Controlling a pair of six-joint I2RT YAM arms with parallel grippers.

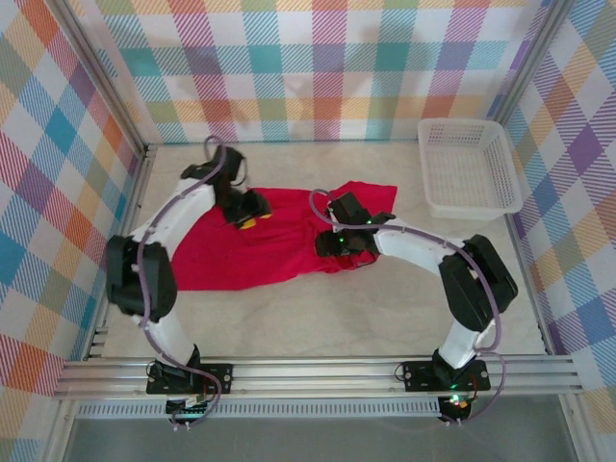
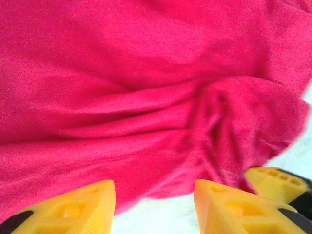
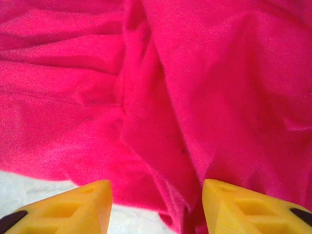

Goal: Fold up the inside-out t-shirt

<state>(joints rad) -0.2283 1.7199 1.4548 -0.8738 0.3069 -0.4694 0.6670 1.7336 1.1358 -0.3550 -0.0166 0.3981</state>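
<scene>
The red inside-out t-shirt [image 1: 274, 241] lies crumpled on the pale table, left of centre. My left gripper [image 1: 248, 210] hovers over its far left part. In the left wrist view this gripper [image 2: 153, 197] is open, its yellow fingers [image 2: 83, 207] apart over the wrinkled shirt [image 2: 146, 97] edge and bare table. My right gripper [image 1: 334, 241] sits at the shirt's right side. In the right wrist view this gripper [image 3: 156, 197] is open too, and a loose fold of the shirt [image 3: 146, 126] runs down between its fingers [image 3: 239, 207] without being pinched.
A white mesh basket [image 1: 460, 122] stands at the back right corner. Plaid walls close the table on three sides. Bare table [image 1: 318, 322] lies between the shirt and the arm bases.
</scene>
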